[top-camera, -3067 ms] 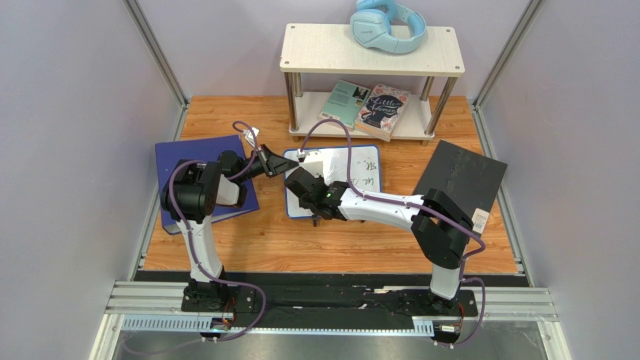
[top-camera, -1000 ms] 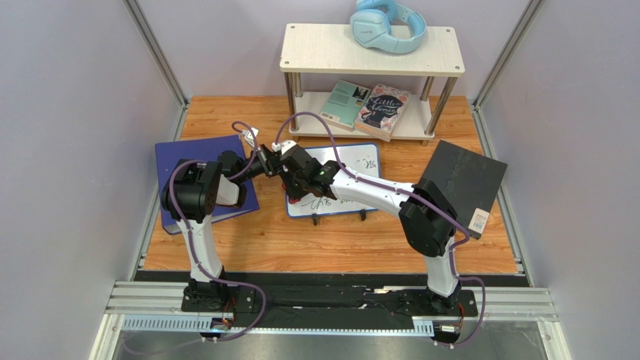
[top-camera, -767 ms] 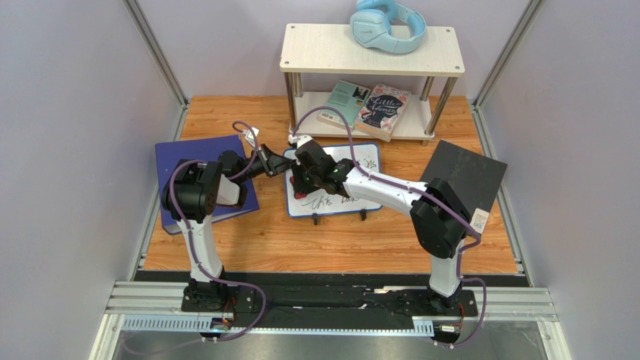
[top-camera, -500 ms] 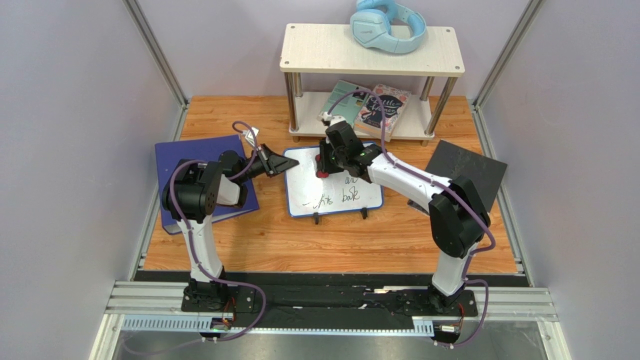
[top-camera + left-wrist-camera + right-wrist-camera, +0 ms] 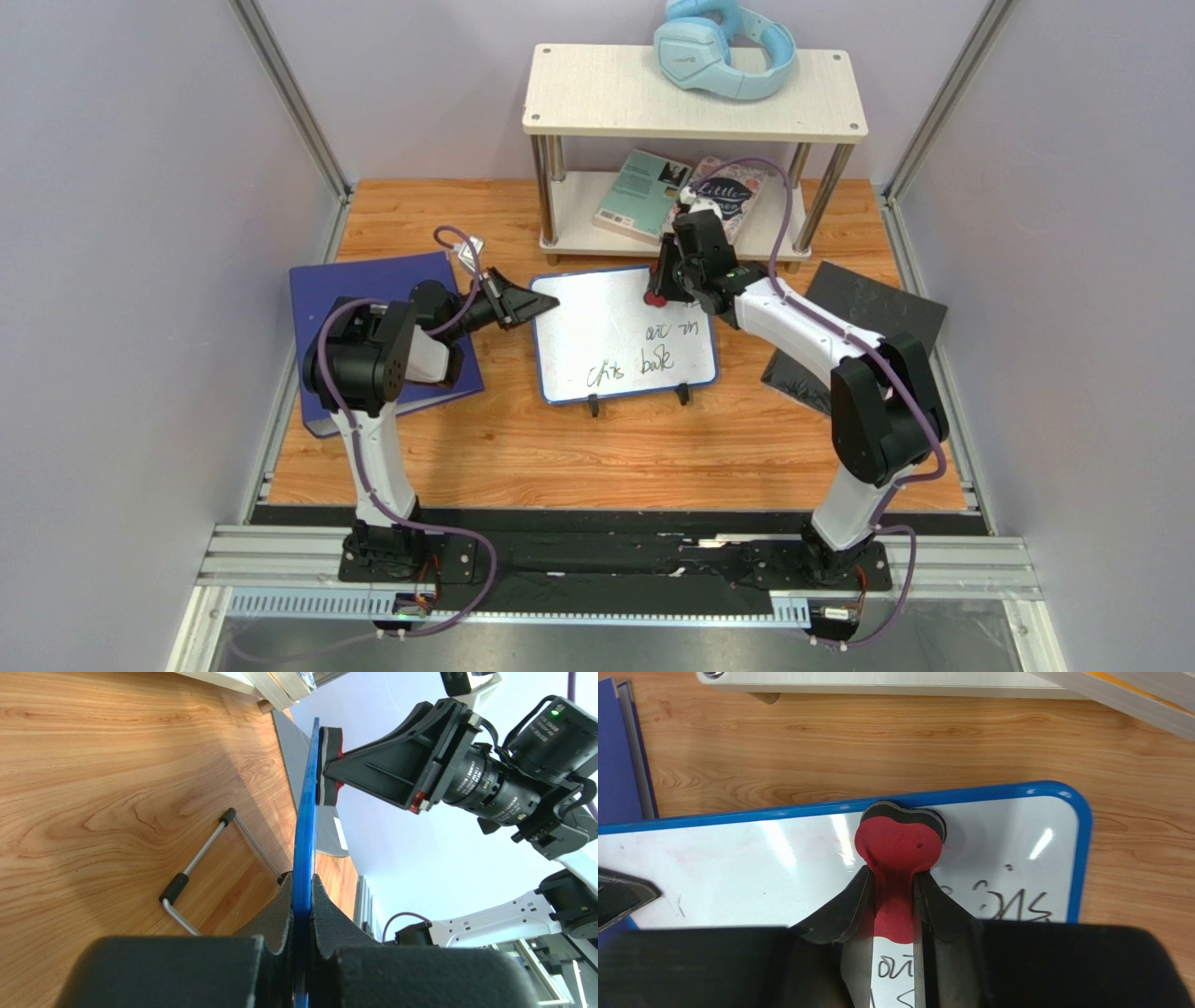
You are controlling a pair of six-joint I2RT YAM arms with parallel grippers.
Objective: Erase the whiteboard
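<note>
Wiping in progress: left hand (image 5: 542, 301) clamps the whiteboard (image 5: 603, 350) edge, right hand (image 5: 665, 289) grips the eraser (image 5: 899, 845) at its top edge; next, sweep down over the writing.

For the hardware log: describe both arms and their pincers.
Both the left arm and right arm have white links, black joint housings and looping purple cables. The left pincer and right pincer have black, tapered fingers. A green light glows on the right wrist.

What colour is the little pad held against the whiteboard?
The eraser pad is black, red-backed; clearest in the right wrist view.
</note>
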